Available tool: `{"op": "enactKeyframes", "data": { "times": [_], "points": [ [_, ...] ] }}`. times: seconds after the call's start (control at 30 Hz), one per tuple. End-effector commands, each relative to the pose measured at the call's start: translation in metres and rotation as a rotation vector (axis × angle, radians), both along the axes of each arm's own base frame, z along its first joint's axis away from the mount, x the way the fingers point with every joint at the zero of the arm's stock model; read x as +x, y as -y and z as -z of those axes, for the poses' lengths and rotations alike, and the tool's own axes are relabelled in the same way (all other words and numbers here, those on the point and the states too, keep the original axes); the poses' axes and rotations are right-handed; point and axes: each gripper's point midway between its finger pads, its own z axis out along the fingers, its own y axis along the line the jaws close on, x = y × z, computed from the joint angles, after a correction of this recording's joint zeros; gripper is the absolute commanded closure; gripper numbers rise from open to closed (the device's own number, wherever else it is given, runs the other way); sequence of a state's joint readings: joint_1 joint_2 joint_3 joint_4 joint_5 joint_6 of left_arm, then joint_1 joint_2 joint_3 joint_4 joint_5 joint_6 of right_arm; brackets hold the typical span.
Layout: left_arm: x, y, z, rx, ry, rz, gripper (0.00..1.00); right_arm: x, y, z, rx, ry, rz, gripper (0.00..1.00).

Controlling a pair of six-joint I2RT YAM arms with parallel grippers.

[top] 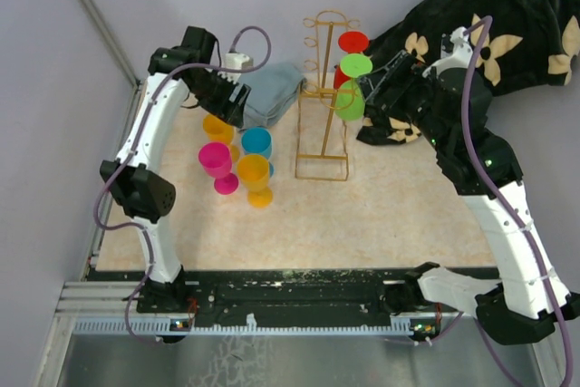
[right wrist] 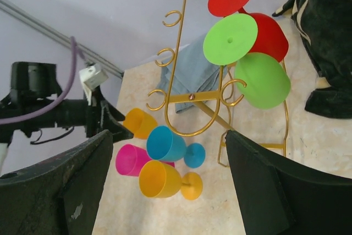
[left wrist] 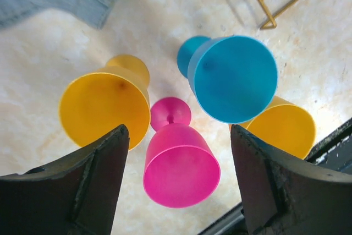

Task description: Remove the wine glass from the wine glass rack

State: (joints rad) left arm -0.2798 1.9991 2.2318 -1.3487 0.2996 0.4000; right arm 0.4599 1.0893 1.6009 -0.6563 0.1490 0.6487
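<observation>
Right gripper (right wrist: 168,133) is spread wide and empty, near the lime green plastic wine glass (right wrist: 263,81) hanging bowl-down on the thin gold wire rack (right wrist: 190,97). Left gripper (left wrist: 179,130) is wide too.

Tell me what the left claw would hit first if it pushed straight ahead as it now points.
Probably the pink wine glass, centred between the fingers of the open left claw; depth is unclear.

The beige marbled tabletop (top: 390,215) carries four standing glasses directly below the left gripper (top: 231,97): two orange glasses (left wrist: 104,105), a pink glass (left wrist: 181,171) and a blue glass (left wrist: 234,78), with a blue-grey cloth (top: 272,92) beside that gripper, the wine glass rack (top: 323,92) between it and the right gripper (top: 372,88), and a dark floral fabric (top: 507,6) behind the latter.
</observation>
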Motion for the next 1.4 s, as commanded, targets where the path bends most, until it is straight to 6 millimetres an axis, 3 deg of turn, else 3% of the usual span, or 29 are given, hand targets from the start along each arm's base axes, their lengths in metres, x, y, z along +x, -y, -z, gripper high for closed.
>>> {"op": "enactKeyframes", "data": {
  "times": [0.0, 0.27, 0.43, 0.6, 0.73, 1.07, 1.37],
  "points": [
    [0.009, 0.012, -0.056, -0.092, 0.194, 0.015, 0.19, 0.006, 0.007, -0.023, 0.032, 0.032, 0.019, 0.17],
    [0.028, -0.001, -0.137, -0.235, 0.471, -0.139, 0.07, 0.053, 0.062, 0.012, 0.230, -0.102, 0.053, 0.17],
    [0.022, -0.008, -0.168, -0.472, 0.444, -0.191, 0.02, 0.072, 0.057, 0.021, 0.348, -0.120, -0.078, 0.18],
    [-0.003, -0.001, -0.166, -0.771, 0.212, -0.153, 0.00, 0.087, 0.040, 0.020, 0.398, -0.115, -0.228, 0.19],
    [-0.016, 0.009, -0.156, -0.907, 0.084, -0.113, 0.00, 0.099, 0.034, 0.032, 0.422, -0.144, -0.286, 0.20],
    [-0.019, 0.017, -0.149, -0.978, -0.001, -0.071, 0.00, 0.123, 0.034, 0.066, 0.475, -0.199, -0.285, 0.31],
    [-0.020, 0.017, -0.145, -0.984, -0.003, -0.069, 0.00, 0.136, 0.029, 0.076, 0.555, -0.198, -0.308, 0.39]
  ]
}}
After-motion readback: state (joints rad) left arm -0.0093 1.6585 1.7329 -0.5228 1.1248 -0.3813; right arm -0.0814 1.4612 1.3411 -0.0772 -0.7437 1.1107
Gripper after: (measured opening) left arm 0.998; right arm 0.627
